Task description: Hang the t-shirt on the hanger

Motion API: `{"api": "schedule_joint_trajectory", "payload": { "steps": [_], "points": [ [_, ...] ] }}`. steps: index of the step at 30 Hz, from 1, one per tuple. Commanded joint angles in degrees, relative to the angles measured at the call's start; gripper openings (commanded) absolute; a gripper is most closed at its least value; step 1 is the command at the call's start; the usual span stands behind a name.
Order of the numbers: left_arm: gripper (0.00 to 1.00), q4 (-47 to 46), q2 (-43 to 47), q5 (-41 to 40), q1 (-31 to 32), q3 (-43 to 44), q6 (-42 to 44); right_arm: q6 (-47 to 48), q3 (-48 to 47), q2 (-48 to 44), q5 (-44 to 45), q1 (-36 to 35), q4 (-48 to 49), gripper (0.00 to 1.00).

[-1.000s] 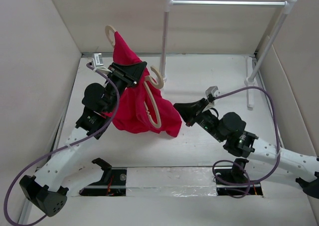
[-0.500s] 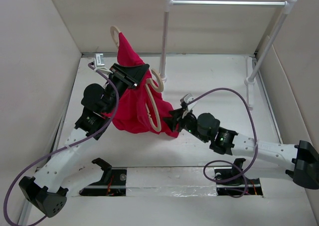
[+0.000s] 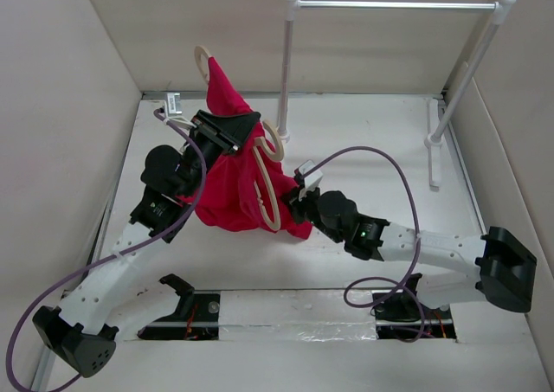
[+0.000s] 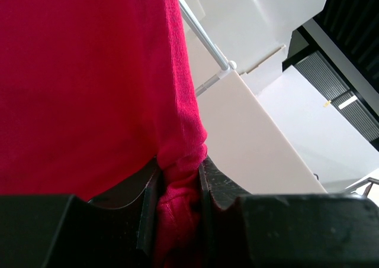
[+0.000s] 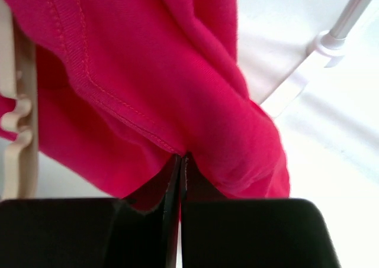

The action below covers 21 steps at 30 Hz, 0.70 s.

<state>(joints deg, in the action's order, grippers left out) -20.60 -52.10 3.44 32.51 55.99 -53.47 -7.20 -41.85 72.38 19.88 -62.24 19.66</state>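
The red t-shirt (image 3: pixel 229 189) hangs in a bunch over the left half of the table, draped on the pale beige hanger (image 3: pixel 267 197). The hanger's round hook sticks out above the cloth, and one curved arm lies bare down the shirt's right side. My left gripper (image 3: pixel 227 132) holds the bundle up, shut on a thick fold of the t-shirt (image 4: pixel 89 73); whether the hanger is also between the jaws is hidden. My right gripper (image 3: pixel 297 203) is at the shirt's lower right edge. In the right wrist view it (image 5: pixel 180 161) is shut on the stitched hem of the t-shirt (image 5: pixel 148 61), with the hanger (image 5: pixel 18 120) at the left.
A garment rack with white posts and a metal rail (image 3: pixel 394 5) stands at the back right. Its left post comes down just behind the hanger's curled end, and a white foot (image 5: pixel 331 40) shows close by in the right wrist view. Beige walls close in the table on three sides.
My right arm has swung left from mid-table to the shirt's lower right edge, and its jaws opened and then shut on the hem. The left arm nudged the bundle slightly right.
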Motion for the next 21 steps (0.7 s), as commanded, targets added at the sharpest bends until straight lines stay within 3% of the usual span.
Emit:
{"api": "schedule_joint_trajectory", "payload": {
  "steps": [1,9,16,21],
  "points": [
    [0.0,-5.68,2.26,0.96,-0.17,1.14,-0.59,-2.71,-3.16,-0.31,4.64,0.19,2.58,0.0],
    [0.0,-7.08,1.21,-1.07,-0.17,1.49,0.21,-9.14,5.63,-7.07,2.01,-2.53,2.49,0.0],
    [0.0,-12.53,-1.51,-12.57,-0.17,3.42,4.77,-15.28,10.9,-15.68,-2.56,-7.36,-10.07,0.0],
    [0.0,-16.04,-5.29,-15.3,-0.7,8.43,8.11,-20.3,13.36,-20.43,-4.49,-12.11,-16.75,0.0]
  ]
}}
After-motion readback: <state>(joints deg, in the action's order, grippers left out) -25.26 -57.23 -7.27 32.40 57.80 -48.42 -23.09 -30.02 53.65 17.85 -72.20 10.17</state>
